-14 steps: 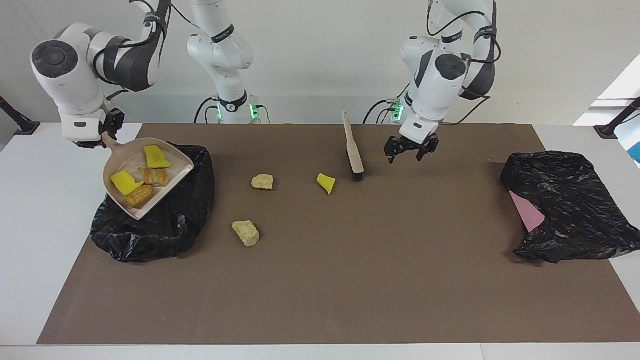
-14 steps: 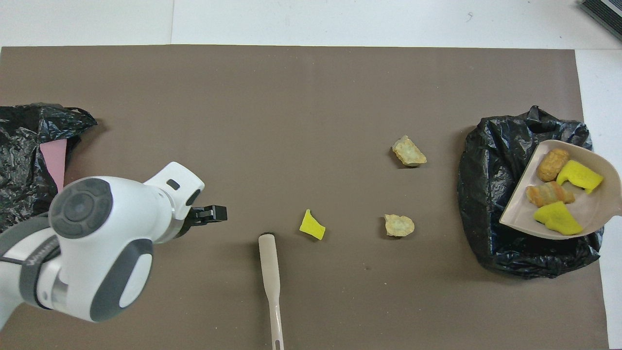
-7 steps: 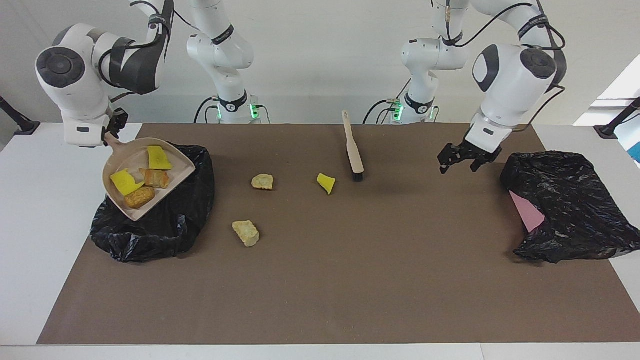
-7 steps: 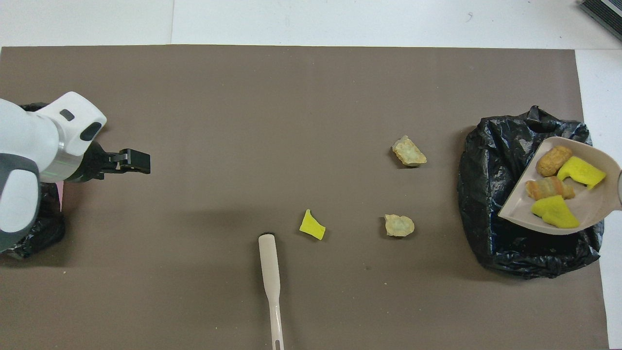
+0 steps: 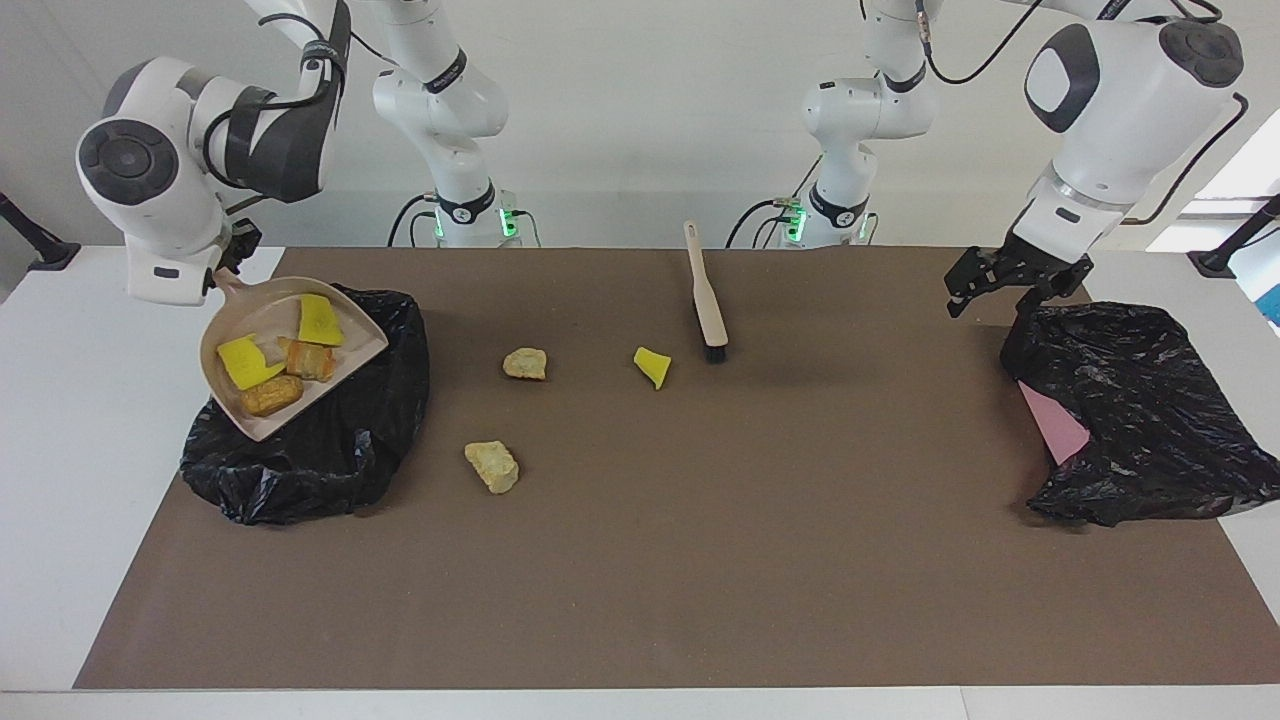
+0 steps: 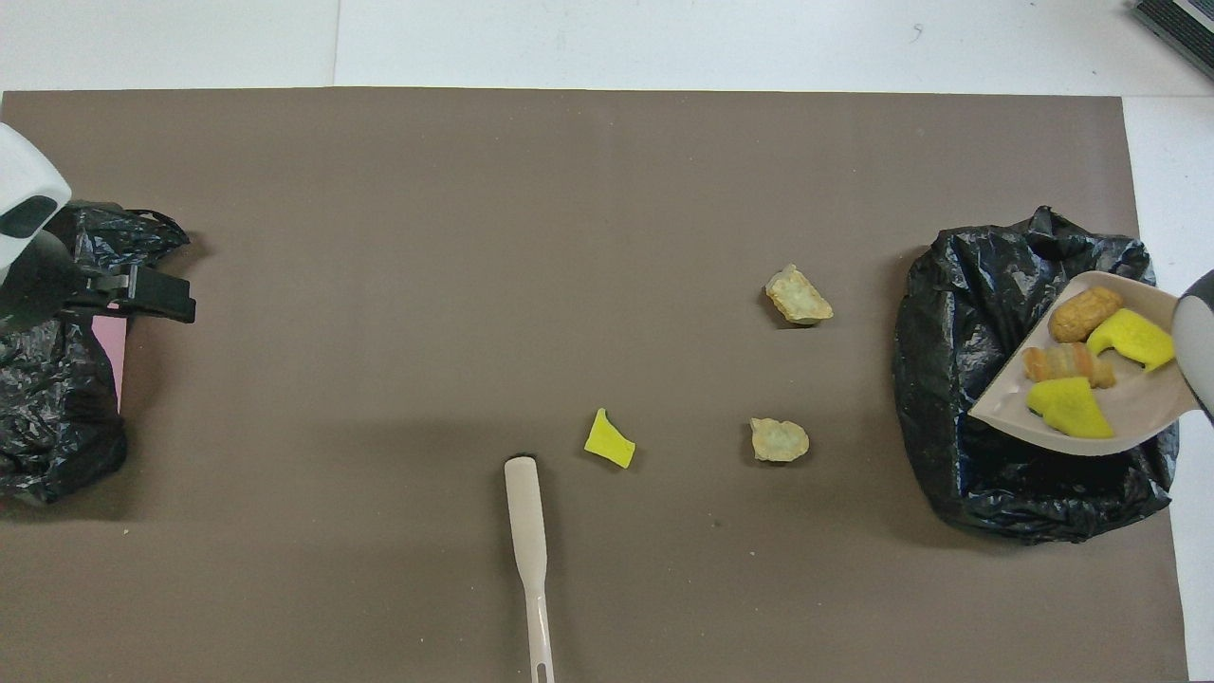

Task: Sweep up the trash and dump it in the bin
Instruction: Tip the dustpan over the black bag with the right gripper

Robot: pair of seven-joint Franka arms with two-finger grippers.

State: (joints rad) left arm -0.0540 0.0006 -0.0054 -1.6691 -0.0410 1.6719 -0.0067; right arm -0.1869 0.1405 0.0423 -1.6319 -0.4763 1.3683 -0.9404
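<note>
**Trash split between the raised dustpan and the brown mat**

Trash in the dustpan [image 5: 290,360] comes to four pieces: two yellow sponge chunks [image 5: 247,359] and two tan bread-like lumps [image 5: 271,395]. The right gripper [image 5: 222,272] is clamped on the dustpan's handle and holds the pan tilted over the black bin bag [image 5: 330,450] at the right arm's end of the surface [image 5: 60,450]. The four pieces lie just below that gripper, toward the pan's open lip.

Three more pieces lie loose on the brown mat [image 5: 700,560], well apart from both grippers: one pale lump [image 5: 525,363], a second lump [image 5: 492,466] farther from the robots, and one yellow chunk [image 5: 653,366] just beside the bristle end of the brush [image 5: 706,295]. The brush lies flat on the mat near the middle, handle toward the robots.

At the left arm's end, the left gripper [image 5: 1015,283] hangs with its fingers apart and holding nothing, over the mat-side edge of a second black bag [image 5: 1140,410] with a pink patch [image 5: 1058,425] showing.
</note>
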